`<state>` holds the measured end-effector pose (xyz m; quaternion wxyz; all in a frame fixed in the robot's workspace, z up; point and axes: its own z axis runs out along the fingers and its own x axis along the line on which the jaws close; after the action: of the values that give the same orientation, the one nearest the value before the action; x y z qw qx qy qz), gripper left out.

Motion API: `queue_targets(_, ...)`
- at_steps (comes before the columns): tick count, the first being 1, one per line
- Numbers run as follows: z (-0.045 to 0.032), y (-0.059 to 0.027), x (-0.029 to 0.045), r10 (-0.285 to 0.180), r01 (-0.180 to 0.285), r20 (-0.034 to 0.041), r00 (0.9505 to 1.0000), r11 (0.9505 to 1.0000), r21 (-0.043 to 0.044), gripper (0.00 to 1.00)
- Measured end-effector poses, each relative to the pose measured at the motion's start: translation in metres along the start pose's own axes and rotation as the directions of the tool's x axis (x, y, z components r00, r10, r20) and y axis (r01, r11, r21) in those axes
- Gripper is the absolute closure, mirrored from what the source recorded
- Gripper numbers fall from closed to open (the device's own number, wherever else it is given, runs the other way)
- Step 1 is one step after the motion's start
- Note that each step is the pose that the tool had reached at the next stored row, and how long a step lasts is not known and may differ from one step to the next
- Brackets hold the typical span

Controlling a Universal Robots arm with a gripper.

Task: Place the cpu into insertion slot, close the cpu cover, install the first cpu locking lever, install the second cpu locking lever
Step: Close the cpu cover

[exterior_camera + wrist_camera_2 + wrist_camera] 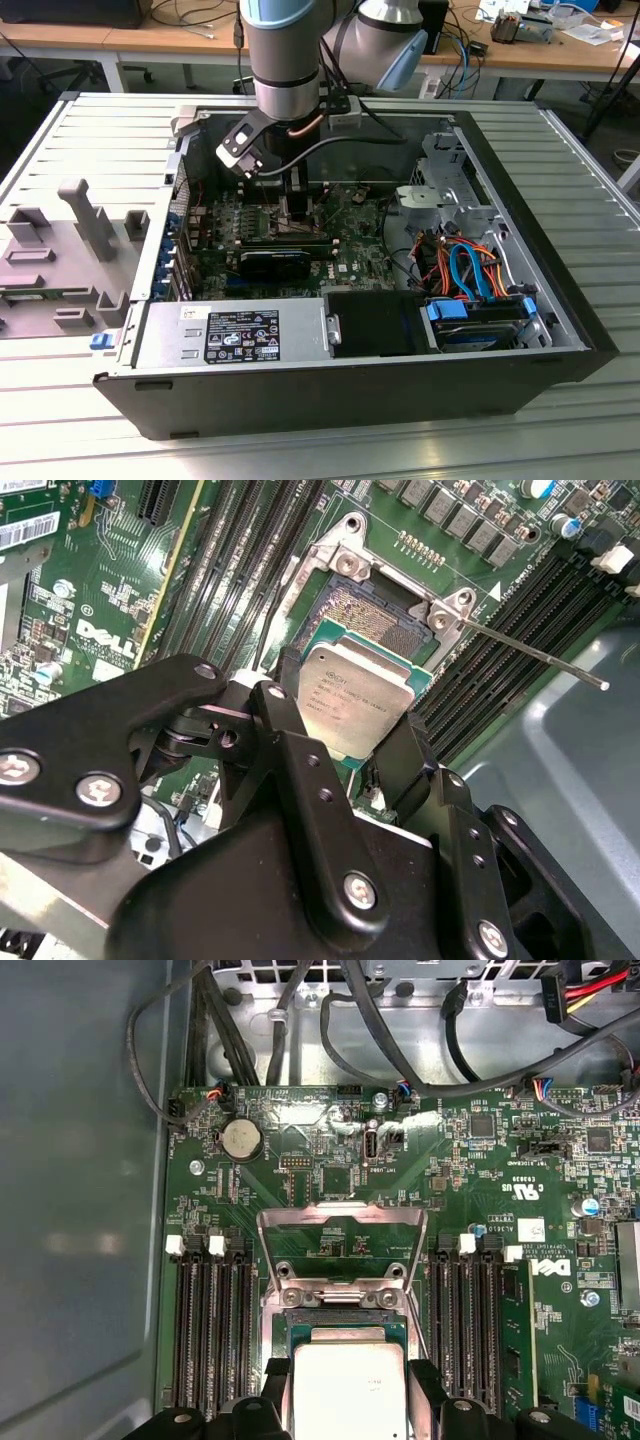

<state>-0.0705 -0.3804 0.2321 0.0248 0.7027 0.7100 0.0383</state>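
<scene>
Hand [348,708] grips the cpu [362,692] by its edges, over the insertion slot [372,608].

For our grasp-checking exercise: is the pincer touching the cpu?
Touching. In the second wrist view the pincer clamps opposite edges of the cpu, with no gap on either side.

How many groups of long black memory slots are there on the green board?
2, in the first wrist view: one group and a second group flank the cpu; more may be hidden.
</scene>
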Motion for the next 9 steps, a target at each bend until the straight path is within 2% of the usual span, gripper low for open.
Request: queue_targets(9, 0.0017, -0.0004, 0.0, 0.0, 0.0, 0.0, 1.0, 1.0, 0.0, 0.45)
